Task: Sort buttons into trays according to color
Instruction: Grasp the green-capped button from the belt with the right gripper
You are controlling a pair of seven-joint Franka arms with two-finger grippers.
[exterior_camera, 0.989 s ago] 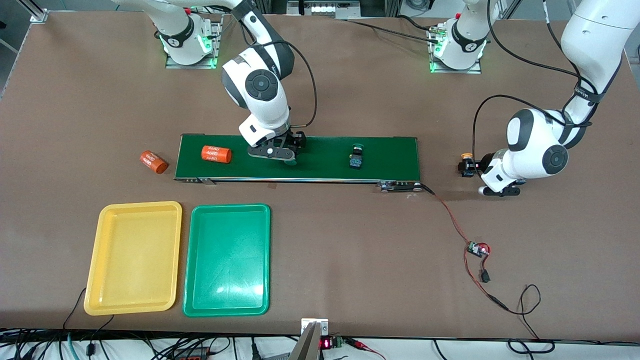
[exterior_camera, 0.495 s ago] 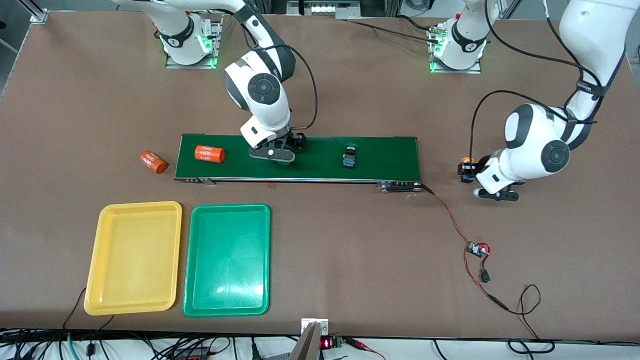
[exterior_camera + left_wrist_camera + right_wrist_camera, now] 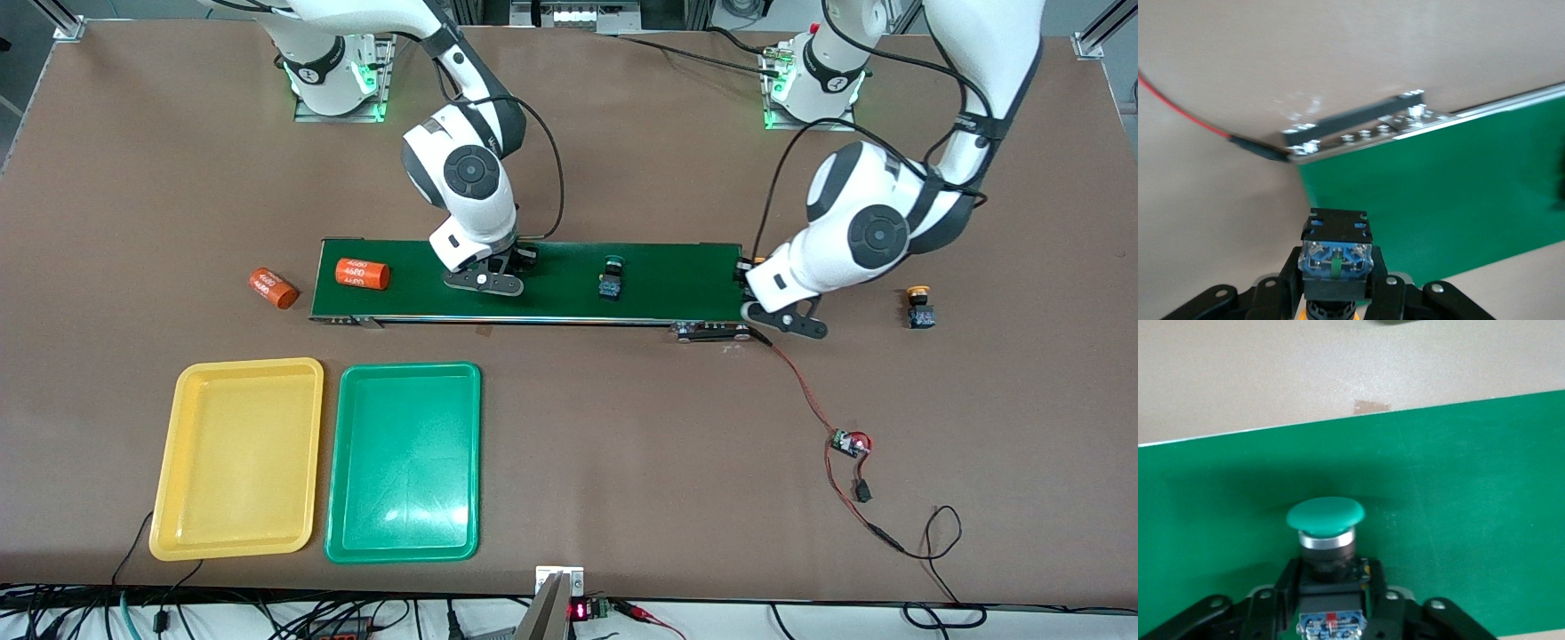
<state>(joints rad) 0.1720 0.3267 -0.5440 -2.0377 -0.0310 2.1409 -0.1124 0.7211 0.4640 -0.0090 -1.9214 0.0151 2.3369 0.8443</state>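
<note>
Nearest the front camera, the yellow tray (image 3: 236, 459) and the green tray (image 3: 404, 462) lie side by side toward the right arm's end of the worktop (image 3: 622, 462), almost touching, and nothing lies in either; bare worktop spreads from them toward the left arm's end, broken only by a red wire (image 3: 805, 391) with a small circuit board (image 3: 849, 442). Farther from the camera runs the belt (image 3: 676, 280). On it, toward the right arm's end, lies an orange cylinder (image 3: 362, 273), and a second cylinder (image 3: 272, 288) lies on the worktop just off that end of the belt. The right end effector (image 3: 484, 282) is down on the belt beside the first cylinder, closed on a green button (image 3: 1325, 520), which the right wrist view shows clamped between its fingers (image 3: 1281, 590) with the cap pointing away from the wrist. A second green button (image 3: 610, 277) sits free near the middle of the belt, with open belt on both sides. The left end effector (image 3: 782, 318) is over the belt's end nearest the left arm, closed on a yellow button (image 3: 1336, 252); the left wrist view shows its blue-and-black body between the fingers (image 3: 1286, 283). Another yellow button (image 3: 918, 306) stands alone on the worktop past that end of the belt.
</note>
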